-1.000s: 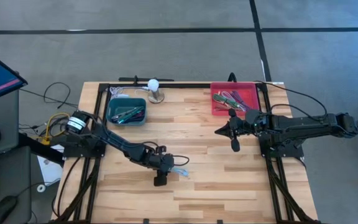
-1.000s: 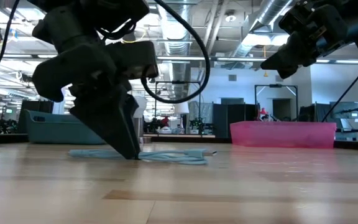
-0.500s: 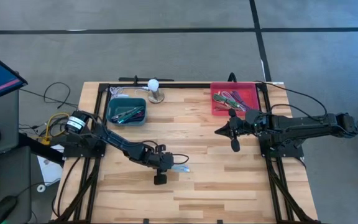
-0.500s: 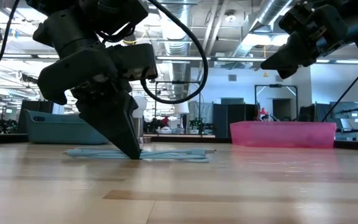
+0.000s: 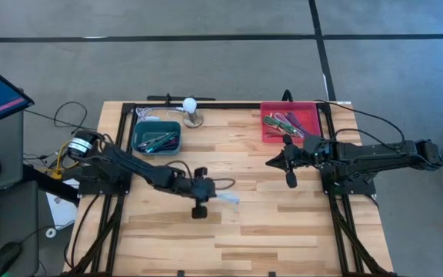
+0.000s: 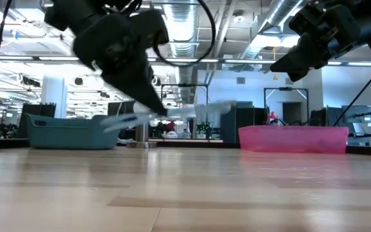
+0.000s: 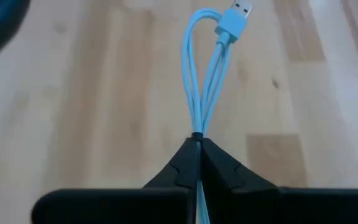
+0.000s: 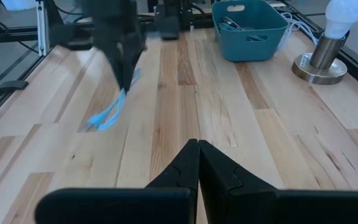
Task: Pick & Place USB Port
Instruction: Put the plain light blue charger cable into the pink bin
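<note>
A light-blue USB cable, folded into a bundle of several strands, ends in a blue plug with a metal tip. My left gripper is shut on it above the table's middle, and in the low view the cable hangs clear of the wood. My right gripper is shut and holds nothing. It hovers in front of the red tray and shows high in the low view. My left gripper pinches the folded cable bundle between its two fingertips, several strands together, partway along the bundle with the plug end beyond the tips. The fingers slant down from above and from the table's left. The cable is lifted clear, and it sticks out on both sides of the fingers.
A teal bin holding pens stands at the far left. Beside it is a bulb on a round metal base. The red tray at the far right holds several cables. Bare wood lies between the two arms.
My left gripper has shut on the cable, which lay flat on the table, and has then risen. The whole cable has come up with it and now hangs clear of the wood.
</note>
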`<state>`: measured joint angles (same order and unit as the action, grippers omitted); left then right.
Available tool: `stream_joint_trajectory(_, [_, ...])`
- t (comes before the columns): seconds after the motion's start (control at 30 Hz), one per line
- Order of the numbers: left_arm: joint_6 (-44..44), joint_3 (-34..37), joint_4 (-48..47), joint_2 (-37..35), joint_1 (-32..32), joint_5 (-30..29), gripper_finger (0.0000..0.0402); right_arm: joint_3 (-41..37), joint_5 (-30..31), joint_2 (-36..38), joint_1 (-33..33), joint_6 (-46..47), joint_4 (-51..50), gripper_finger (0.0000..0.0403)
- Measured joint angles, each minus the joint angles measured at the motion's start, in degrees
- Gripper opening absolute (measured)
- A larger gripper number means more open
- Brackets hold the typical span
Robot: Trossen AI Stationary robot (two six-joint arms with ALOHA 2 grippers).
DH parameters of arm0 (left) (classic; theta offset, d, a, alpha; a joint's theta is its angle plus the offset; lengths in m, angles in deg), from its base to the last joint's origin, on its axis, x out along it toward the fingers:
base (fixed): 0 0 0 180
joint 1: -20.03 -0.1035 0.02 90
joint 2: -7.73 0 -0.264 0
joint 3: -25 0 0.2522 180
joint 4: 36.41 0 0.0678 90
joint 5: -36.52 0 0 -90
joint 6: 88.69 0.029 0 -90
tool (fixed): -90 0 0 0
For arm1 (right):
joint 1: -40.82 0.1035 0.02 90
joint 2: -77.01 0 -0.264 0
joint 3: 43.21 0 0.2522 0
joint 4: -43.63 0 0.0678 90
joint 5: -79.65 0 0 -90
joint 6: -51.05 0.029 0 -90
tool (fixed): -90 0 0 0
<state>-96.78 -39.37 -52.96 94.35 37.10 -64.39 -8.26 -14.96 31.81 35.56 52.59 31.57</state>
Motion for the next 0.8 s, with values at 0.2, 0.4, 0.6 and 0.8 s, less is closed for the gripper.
stream_joint_trajectory(0.2, [6.3, 0.0, 0.2, -4.8, -5.5, -2.0, 0.0006, 0.0, 0.0, 0.8, 0.0, 0.0, 0.4, 0.0000])
stream_joint_trajectory(0.4, [12.3, 0.0, 1.6, -6.7, -12.2, -2.9, 0.0006, 0.0, 0.0, 6.8, 2.2, -3.3, 0.5, 0.0000])
stream_joint_trajectory(0.6, [15.6, -0.1, 9.6, -6.4, -18.6, 0.6, 0.0006, 0.0, 1.0, 15.1, 5.6, -5.9, -3.4, 0.0000])
stream_joint_trajectory(0.8, [17.5, -0.1, 15.2, -6.4, -20.7, 5.4, 0.0006, 0.0, 10.5, 18.0, 8.2, -3.3, -10.4, 0.0000])
